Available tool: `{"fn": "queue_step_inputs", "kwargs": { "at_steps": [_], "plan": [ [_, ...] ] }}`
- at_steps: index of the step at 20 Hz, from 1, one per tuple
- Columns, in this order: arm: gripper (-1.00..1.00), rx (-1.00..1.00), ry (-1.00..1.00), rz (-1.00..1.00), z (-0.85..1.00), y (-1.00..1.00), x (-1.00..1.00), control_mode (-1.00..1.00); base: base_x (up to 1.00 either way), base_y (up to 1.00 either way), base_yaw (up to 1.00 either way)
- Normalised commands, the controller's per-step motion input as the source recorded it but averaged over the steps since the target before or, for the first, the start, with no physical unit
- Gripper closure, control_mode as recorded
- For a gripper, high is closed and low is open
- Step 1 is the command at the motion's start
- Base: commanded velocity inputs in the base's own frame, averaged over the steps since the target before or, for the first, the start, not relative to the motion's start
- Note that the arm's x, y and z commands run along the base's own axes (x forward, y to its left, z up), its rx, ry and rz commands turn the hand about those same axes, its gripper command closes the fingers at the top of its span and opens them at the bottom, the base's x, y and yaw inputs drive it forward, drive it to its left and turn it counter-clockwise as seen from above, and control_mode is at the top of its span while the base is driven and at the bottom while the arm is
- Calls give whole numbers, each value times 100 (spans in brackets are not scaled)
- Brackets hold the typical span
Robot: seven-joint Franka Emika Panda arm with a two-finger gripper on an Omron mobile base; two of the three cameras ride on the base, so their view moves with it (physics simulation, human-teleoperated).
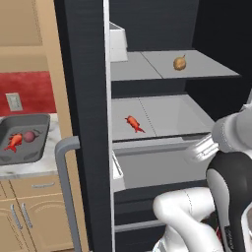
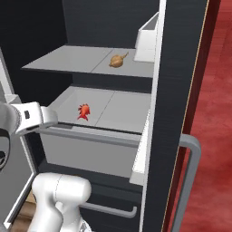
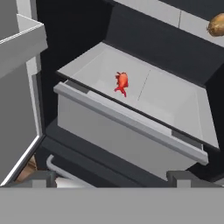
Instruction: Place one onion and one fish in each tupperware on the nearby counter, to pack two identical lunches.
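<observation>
Left base view, from left to right: a dark grey rectangular tupperware [image 1: 43,123] sits on the marble counter [image 1: 29,170] beside the open refrigerator, and in it lie a red-orange fish [image 1: 14,141] and, just to its right, a purplish-red onion [image 1: 29,136]. The open refrigerator door [image 1: 83,113] stands edge-on next to the counter, its grey handle [image 1: 65,182] facing the camera. Inside, a second fish [image 1: 134,123] lies on the lower shelf [image 1: 172,115], towards its left half, and a yellow-brown onion [image 1: 179,63] rests on the upper shelf [image 1: 206,66], well apart from the fish. The white arm rises at the lower right, its wrist level with the front of the lower shelf. In the right base view the same fish [image 2: 84,111] lies left of centre on the lower shelf and the yellow-brown onion [image 2: 118,60] on the shelf above. In the hand view the gripper [image 3: 111,181] faces the drawer front below that shelf, its two dark fingertips [image 3: 39,179] spread wide and holding nothing, with the fish [image 3: 122,82] well ahead of them.
</observation>
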Motion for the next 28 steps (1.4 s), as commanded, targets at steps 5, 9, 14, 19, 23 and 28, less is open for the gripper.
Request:
{"fn": "queue_step_inputs", "kwargs": {
  "at_steps": [5, 9, 14, 19, 23, 28],
  "plan": [
    [-100, 4, -13, 8, -66, -29, 18, -100, 0, 0, 0],
    [-100, 5, -12, 0, -52, -4, 82, -100, 0, 0, 0],
    [-100, 4, -8, 0, -52, 11, 92, -100, 0, 0, 0],
    [-100, 5, -9, -3, -46, 16, 78, -100, 0, 0, 0],
    [-100, 9, 0, -7, -32, 27, 87, -100, 0, 0, 0],
    [-100, 9, 2, -10, -28, 9, 69, -100, 0, 0, 0]
  ]
}}
